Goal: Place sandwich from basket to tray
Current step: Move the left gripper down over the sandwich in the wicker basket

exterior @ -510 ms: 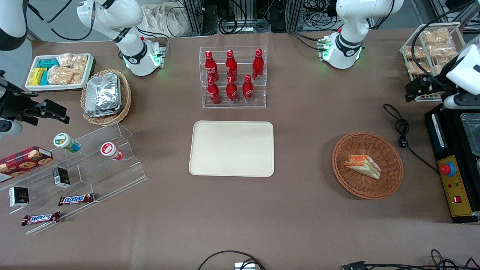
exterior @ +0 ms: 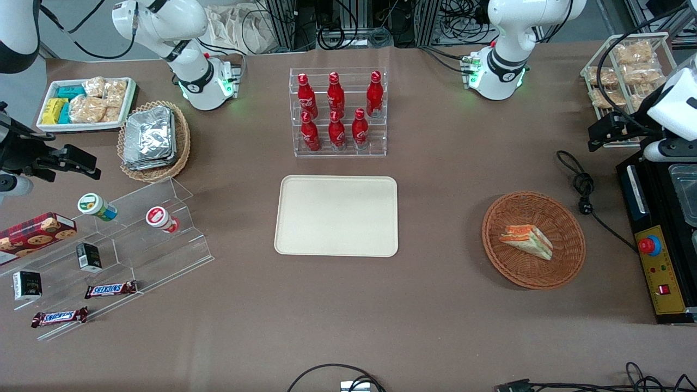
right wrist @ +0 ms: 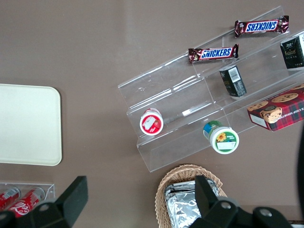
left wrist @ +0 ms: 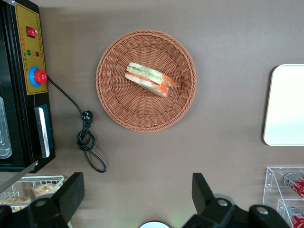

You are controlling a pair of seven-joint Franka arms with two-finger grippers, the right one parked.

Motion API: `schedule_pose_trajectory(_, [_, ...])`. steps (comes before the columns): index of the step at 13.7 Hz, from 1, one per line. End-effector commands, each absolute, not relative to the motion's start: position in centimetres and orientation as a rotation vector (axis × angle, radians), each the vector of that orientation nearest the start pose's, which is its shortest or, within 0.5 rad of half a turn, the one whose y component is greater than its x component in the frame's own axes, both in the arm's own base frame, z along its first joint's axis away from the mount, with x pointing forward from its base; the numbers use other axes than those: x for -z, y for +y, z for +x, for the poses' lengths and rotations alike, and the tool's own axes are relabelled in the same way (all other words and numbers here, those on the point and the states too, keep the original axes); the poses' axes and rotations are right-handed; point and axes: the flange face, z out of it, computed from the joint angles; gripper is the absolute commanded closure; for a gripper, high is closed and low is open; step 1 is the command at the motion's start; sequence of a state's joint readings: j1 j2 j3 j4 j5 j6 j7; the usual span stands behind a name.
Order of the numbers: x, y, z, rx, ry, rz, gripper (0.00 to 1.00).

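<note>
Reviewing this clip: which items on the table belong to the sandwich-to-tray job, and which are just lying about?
Job items:
- sandwich, lying in the basket
- tray, nothing on it
- tool, open, high above the table, farther from the front camera than the basket

Lying about:
- cola bottles in a rack
- foil packets
- Snickers bars
- black cable

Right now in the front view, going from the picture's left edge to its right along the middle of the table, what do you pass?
Clear stepped stand → tray → basket with the sandwich in it → black box with a red button. The gripper hovers open above the table near that box.
</note>
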State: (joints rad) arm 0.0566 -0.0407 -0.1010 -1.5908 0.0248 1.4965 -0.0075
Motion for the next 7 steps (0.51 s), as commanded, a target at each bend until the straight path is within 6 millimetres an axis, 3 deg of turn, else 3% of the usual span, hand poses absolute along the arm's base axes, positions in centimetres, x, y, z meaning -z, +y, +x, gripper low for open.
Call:
schedule_pose_trajectory(1, [-62.3, -2.2, 54.4, -0.049, 0.024, -3.118, 0.00])
schedule_pose_trajectory(3, [-58.9, -2.1, 56.4, -0.082, -0.236, -3.107, 0.00])
schedule_pose_trajectory(7, [-52.2, -2.6, 58.1, 0.040, -0.739, -3.038, 0.00])
